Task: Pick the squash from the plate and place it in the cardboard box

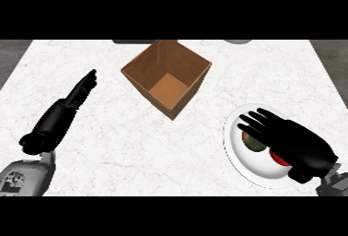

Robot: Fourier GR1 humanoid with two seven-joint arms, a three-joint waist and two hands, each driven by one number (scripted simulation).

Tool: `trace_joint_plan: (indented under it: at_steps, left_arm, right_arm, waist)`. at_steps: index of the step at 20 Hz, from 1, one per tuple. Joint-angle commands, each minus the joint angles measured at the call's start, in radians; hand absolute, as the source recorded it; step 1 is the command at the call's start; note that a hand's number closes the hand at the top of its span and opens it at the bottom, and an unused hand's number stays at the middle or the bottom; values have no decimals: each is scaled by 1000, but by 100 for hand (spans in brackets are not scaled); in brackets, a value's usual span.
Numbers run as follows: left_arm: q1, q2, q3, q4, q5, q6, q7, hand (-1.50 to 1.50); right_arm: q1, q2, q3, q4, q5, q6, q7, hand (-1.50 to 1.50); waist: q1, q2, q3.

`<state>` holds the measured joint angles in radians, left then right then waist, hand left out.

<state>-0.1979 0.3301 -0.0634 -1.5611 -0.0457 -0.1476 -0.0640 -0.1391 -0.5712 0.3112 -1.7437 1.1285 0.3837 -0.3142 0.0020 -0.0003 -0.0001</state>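
On the marble counter (136, 152): a white plate (252, 171) lies at the right, and an open cardboard box (168, 76) stands well apart from it, up and to the left
Squash: the greenish rounded thing (254, 141) on the plate, mostly hidden under the right hand; a red item (279, 158) lies just beside it
Right hand: black hand (289, 140) over the plate, fingers stretched out and a little apart above the squash; I can't see them curled round it yet
Left hand: black hand (83, 87) at the left of the counter, fingers straight and together, resting, holding nothing
Step in hand: I'd say the reach and grasp, with the squash not yet lifted
Doing it well: settle the palm over the green piece alone, curl fingers and thumb round it, and keep clear of the red item
Watch for: nudging the plate or dragging the red one along
Box: its mouth faces up and shows nothing inside, so a plain lift and carry across should do
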Motion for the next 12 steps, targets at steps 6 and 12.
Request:
trace_joint_plan:
  at_steps: [6, 12]
  left_arm:
    - [-43, -66, 15, 56, -59, -9, 0, 0]
    - [73, -50, 40, -49, -59, -36, -33, 0]
  right_arm:
    - [-69, 53, -63, 166, 47, -26, -133, -150]
    - [72, 51, -45, 180, 121, -153, -161, -150]
  waist:
    - [0, 1, 0]
    - [-3, -2, 0]
